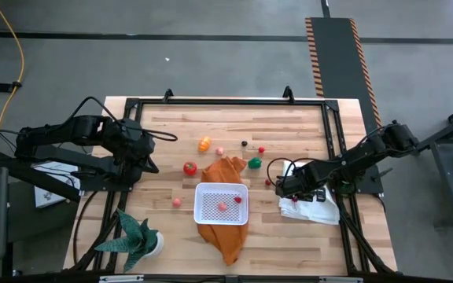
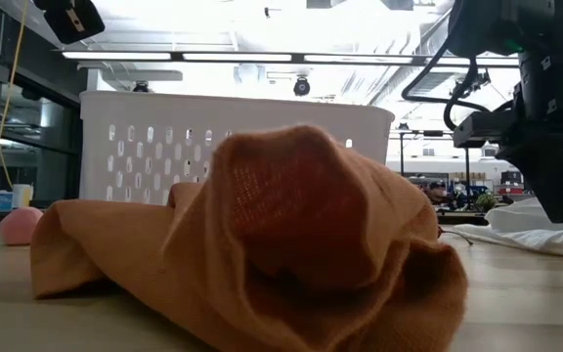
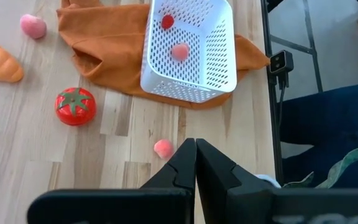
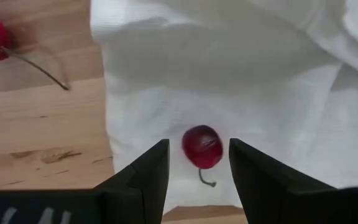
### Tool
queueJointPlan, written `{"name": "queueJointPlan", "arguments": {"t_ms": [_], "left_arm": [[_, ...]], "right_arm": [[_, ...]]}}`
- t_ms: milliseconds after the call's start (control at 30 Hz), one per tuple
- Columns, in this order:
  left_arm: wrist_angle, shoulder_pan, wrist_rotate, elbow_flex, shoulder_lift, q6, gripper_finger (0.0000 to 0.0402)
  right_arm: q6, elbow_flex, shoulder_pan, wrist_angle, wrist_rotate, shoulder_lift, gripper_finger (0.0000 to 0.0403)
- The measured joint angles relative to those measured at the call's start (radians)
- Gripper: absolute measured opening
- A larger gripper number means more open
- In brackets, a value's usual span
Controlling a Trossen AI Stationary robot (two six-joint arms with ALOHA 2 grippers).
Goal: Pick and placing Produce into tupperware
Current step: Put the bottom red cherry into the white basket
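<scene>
Wooden desk (image 1: 289,236) — no legible writing; right gripper (image 4: 199,163) spread around cherry (image 4: 202,147), possibly untouched, on white cloth (image 4: 229,74); left gripper (image 3: 195,163) pressed together.

A: Any text, label, brand or number you can read anywhere?

B: None. The white basket (image 3: 191,50) bears only its perforations, and the orange cloth (image 1: 225,228) under it is plain.

A: And beside the basket?

B: The white cloth (image 4: 229,81) is blank too. No readable sign shows in the room behind the basket.
</scene>
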Motion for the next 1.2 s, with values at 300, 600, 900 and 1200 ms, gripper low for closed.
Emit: {"name": "queueJointPlan", "arguments": {"t_ms": [300,600,900,1200], "left_arm": [[-0.001,0.0,0.0,0.0,0.0,0.0,0.0001],[-0.001,0.0,0.0,0.0,0.0,0.0,0.0001],[-0.001,0.0,0.0,0.0,0.0,0.0,0.0001],[-0.001,0.0,0.0,0.0,0.0,0.0,0.0001]], "right_arm": [[-0.001,0.0,0.0,0.015,-0.003,0.003,0.0158],[-0.001,0.0,0.0,0.04,0.002,0.003,0.0158],[-0.001,0.0,0.003,0.041,-0.011,0.003,0.0151],[0.005,0.0,0.004,0.036,-0.017,0.003,0.0134]]}}
